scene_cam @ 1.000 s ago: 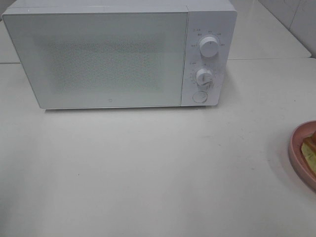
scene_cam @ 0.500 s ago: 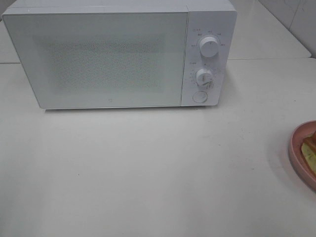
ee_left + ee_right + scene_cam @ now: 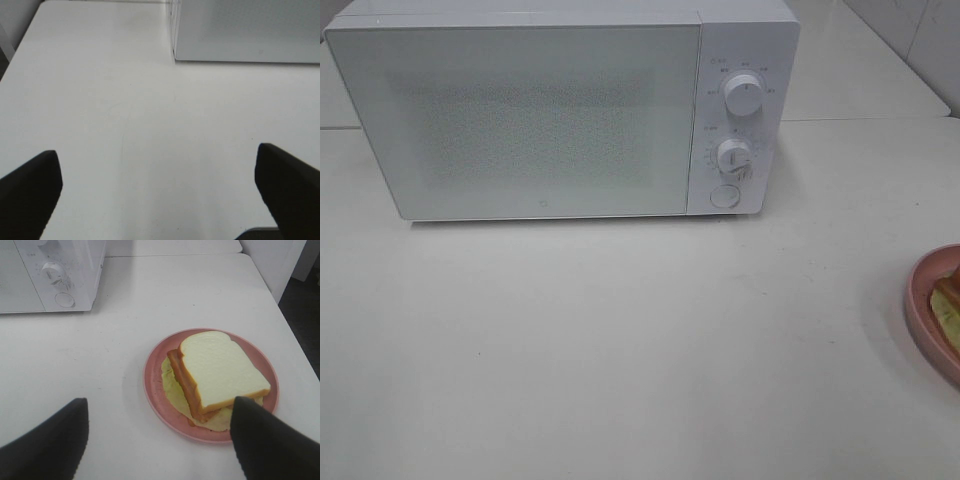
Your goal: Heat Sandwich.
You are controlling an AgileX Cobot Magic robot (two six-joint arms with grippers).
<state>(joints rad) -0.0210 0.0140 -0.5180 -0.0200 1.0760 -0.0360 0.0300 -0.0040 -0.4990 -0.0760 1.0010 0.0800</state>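
A white microwave stands at the back of the pale counter, its door closed, with two round knobs one above the other and a round button below them on the panel at its right side. In the high view only the rim of a pink plate shows at the right edge, well apart from the microwave, with a sliver of the sandwich on it. The right wrist view gives the whole picture: the sandwich lies on the pink plate, a slice of white bread on top, reddish and pale yellow-green layers sticking out beneath it toward the microwave side. The right end effector hangs above the counter just short of the plate, its dark fingers spread wide and holding nothing. The left end effector is likewise released, fingers far apart over bare counter, with a lower corner of the microwave ahead of it. Neither end effector touches anything.
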